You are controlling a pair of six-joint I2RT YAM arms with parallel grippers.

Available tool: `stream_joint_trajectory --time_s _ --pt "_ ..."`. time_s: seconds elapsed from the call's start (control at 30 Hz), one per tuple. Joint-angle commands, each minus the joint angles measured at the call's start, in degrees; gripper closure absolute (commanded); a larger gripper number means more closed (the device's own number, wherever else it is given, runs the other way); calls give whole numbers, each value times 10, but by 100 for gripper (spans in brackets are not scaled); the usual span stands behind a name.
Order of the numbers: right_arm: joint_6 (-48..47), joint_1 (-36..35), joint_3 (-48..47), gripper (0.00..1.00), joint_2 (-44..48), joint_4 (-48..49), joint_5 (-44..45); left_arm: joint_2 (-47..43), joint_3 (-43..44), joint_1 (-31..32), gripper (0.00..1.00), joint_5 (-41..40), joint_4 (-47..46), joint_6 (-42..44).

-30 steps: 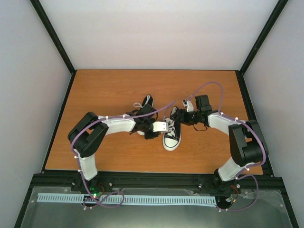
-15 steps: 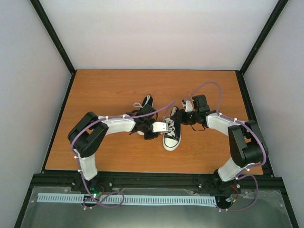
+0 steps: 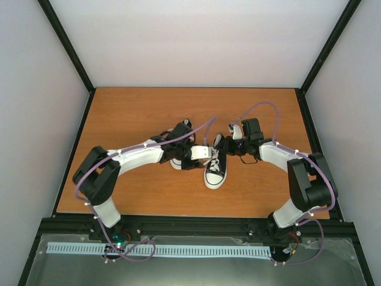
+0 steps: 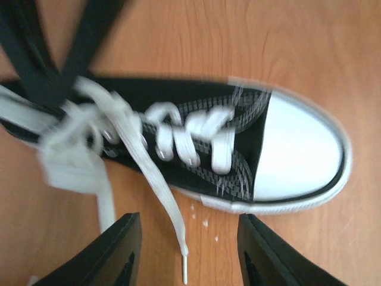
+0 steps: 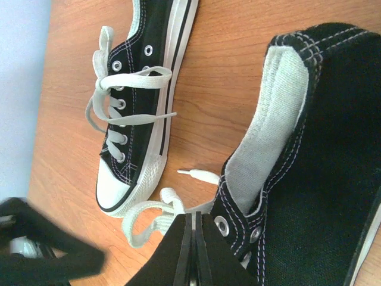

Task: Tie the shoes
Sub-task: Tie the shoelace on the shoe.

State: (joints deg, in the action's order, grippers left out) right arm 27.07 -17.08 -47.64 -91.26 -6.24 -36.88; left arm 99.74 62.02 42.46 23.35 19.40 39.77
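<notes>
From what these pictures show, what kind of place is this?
Probably a robot test cell in a lab, not a home. A wooden table is boxed in by plain white walls and a black frame, two arms are bolted at its near edge, and the shoes lie on it.

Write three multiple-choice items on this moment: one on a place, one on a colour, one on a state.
1. In the top view, the unhidden shoe lies:
A. between the left arm and the right arm
B. in the far left corner
C. on the base rail

2. The laces are:
A. red
B. black
C. white

3. The right jaws are:
A. wide open
B. shut
C. out of view

Key:
1 A: the top view shows it between both arm ends.
2 C: both wrist views show white laces.
3 B: the right wrist view shows them pressed together.
</notes>
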Motion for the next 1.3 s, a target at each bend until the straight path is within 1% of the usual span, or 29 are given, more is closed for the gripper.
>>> stream_joint_trajectory --time_s 0.0,0.07,0.1,0.17,0.2,0.3,0.33,0.4,0.53,0.63,0.77,1.13,1.27 --pt "1 -4 -9 97 20 7 -6 -51 38 -2 48 75 -33 -26" --pt "5 -4 -7 97 20 12 -5 -23 50 -1 48 68 -81 -86" --pt "8 -4 -6 97 20 15 -6 -4 61 0 51 58 -95 -116" --pt "15 -5 -1 97 20 23 -6 29 82 8 61 37 -122 -154" --pt "17 -5 2 97 20 28 -5 40 84 12 65 24 -141 -159" --pt "26 -5 9 97 21 41 -2 67 90 21 66 10 -173 -147" --pt "27 -5 12 97 21 43 -1 75 93 22 66 8 -173 -140" --pt "30 -5 13 97 22 45 0 88 96 22 72 -7 -169 -130" --pt "28 -5 16 97 25 45 0 102 92 22 73 -29 -169 -118" --pt "26 -5 18 97 29 41 0 105 86 23 74 -27 -169 -115" --pt "20 -5 20 97 45 25 11 106 71 23 77 -28 -157 -102" --pt "26 -4 42 97 64 20 23 106 56 23 81 -17 -145 -91" --pt "26 -4 50 97 63 20 21 100 61 23 82 9 -127 -87"
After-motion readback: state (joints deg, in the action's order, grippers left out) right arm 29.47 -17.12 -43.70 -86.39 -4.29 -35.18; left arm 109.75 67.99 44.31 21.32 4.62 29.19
